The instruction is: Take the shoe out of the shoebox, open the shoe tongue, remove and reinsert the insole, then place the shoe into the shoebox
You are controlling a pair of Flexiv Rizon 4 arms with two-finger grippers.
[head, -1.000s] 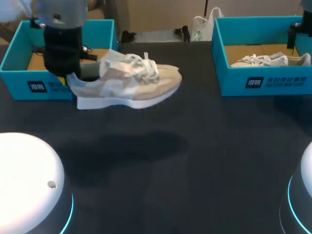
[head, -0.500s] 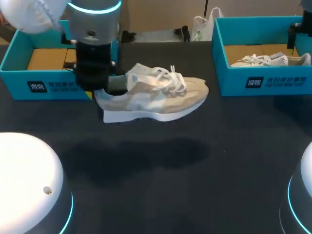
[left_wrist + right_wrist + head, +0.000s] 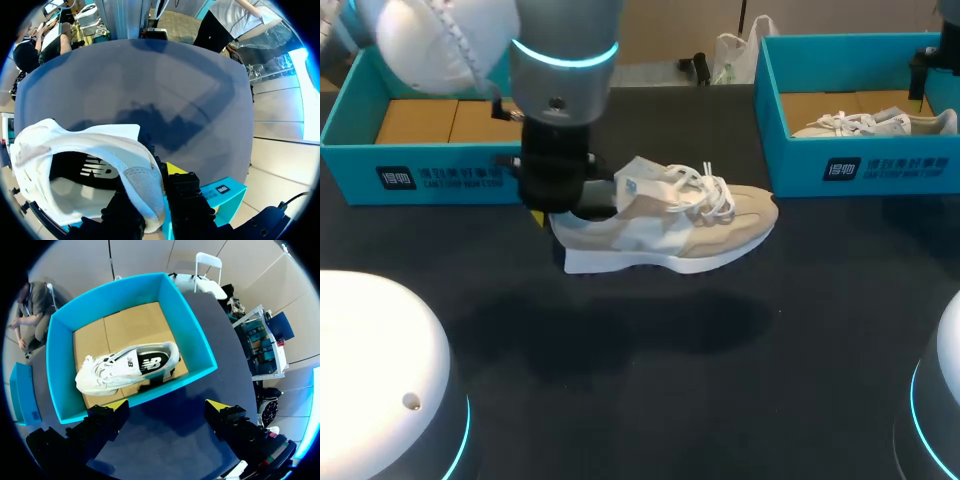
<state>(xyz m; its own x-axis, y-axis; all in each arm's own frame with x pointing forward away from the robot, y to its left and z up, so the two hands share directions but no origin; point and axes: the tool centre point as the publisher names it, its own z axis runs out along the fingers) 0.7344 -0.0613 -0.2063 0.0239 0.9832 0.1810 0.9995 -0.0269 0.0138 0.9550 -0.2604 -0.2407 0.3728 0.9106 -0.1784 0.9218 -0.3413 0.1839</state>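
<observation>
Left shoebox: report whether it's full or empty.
Empty: the left shoebox shows only bare cardboard floor; the shoe hangs outside it, heel between the fingers of the left gripper.

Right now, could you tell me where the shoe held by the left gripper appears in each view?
Head view: the shoe hangs over mid-table, heel in the left gripper, toe toward the right box.
Left wrist view: its heel collar is pinched between the gripper's own fingers, opening facing the camera.
Right wrist view: not in it; only the other shoe, in the right box.
Shared landmark: the dark table.
</observation>
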